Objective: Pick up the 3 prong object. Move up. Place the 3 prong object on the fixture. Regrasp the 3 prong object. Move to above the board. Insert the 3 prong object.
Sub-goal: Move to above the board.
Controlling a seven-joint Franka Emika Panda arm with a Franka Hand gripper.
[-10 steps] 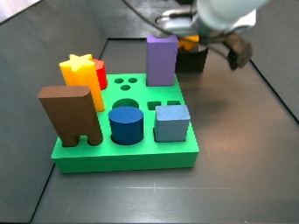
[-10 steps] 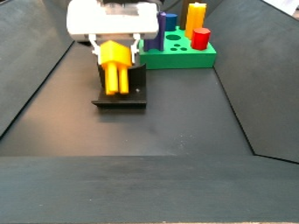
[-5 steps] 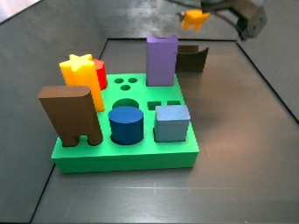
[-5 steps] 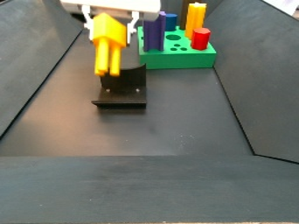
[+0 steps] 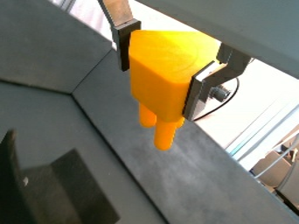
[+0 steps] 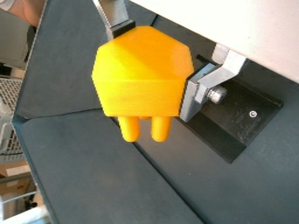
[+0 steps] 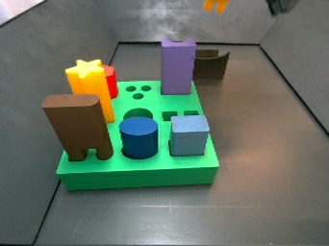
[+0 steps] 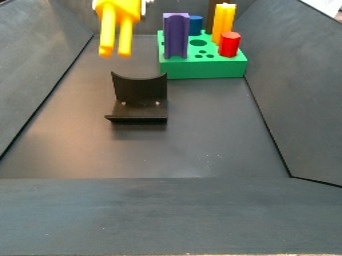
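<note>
Dark walled flooring lies far beneath the gripper (image 6: 149,74), whose plates pinch the 3 prong object (image 6: 140,74) high above the fixture (image 8: 139,92), prongs pointing down; a slipping grip could tilt it before reaching the board (image 7: 141,159).

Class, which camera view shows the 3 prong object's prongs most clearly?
A wrist view shows the 3 prong object closest, prongs distinct, clamped in the gripper. The other wrist picture shows its side and prongs overlapping. One side view shows it fairly large but cut off at the top; the other, a cropped scrap.
</note>
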